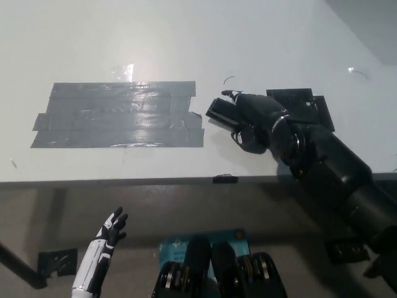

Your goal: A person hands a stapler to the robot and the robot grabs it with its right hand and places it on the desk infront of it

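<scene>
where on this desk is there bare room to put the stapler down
Bare white desk runs along the far side, beyond the grey tape patch. A narrower bare strip lies between that patch and the near edge. It is crowded on the right, where the right hand holds the stapler low between the grey patch and the black tape patch. The left hand rests below the desk.
</scene>
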{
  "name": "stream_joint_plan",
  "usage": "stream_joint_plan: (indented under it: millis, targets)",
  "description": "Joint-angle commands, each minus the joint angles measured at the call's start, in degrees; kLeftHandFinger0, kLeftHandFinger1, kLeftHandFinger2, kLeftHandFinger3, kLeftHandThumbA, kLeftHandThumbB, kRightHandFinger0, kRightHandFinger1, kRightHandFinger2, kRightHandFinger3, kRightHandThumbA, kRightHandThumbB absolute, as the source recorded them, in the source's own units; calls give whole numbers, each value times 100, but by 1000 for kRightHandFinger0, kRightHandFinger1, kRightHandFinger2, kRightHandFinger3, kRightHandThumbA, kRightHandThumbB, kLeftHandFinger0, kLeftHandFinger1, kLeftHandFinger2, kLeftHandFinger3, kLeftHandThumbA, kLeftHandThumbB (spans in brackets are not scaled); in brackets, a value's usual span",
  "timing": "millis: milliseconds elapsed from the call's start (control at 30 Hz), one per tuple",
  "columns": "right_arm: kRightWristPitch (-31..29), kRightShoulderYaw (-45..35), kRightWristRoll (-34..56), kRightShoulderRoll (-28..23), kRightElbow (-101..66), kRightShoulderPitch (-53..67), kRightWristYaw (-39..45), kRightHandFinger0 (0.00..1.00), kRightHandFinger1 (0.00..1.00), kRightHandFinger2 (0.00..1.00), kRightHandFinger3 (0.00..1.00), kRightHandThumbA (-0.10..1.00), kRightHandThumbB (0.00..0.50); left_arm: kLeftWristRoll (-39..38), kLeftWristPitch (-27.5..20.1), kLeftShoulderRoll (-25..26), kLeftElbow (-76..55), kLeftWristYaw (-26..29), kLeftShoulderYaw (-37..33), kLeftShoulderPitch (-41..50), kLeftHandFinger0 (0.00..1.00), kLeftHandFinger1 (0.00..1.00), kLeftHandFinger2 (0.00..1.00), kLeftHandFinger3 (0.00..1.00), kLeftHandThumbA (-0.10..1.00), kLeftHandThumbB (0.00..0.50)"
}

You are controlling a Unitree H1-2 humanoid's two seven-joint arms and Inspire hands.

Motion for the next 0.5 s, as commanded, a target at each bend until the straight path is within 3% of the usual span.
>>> stream_joint_plan:
  millis: [0, 133, 467]
  targets:
    - [-108, -333, 462, -392, -514, -28, 959, 1000, 1000, 1000, 1000, 893, 500, -6, -59, 59, -171, -26, 0, -47, 976, 1000, 1000, 1000, 1000, 480]
    - [-209, -925, 1082, -427, -910, -95, 1253, 1000, 1000, 1000, 1000, 956, 500, -25, -79, 58, -144, -17, 13, -97, 979, 1000, 1000, 1000, 1000, 476]
    - [-33, -1646, 1564, -570, -1856, -101, 1722, 1000, 1000, 1000, 1000, 993, 500, -12, -120, 45, -149, -23, -22, 66, 945, 1000, 1000, 1000, 1000, 473]
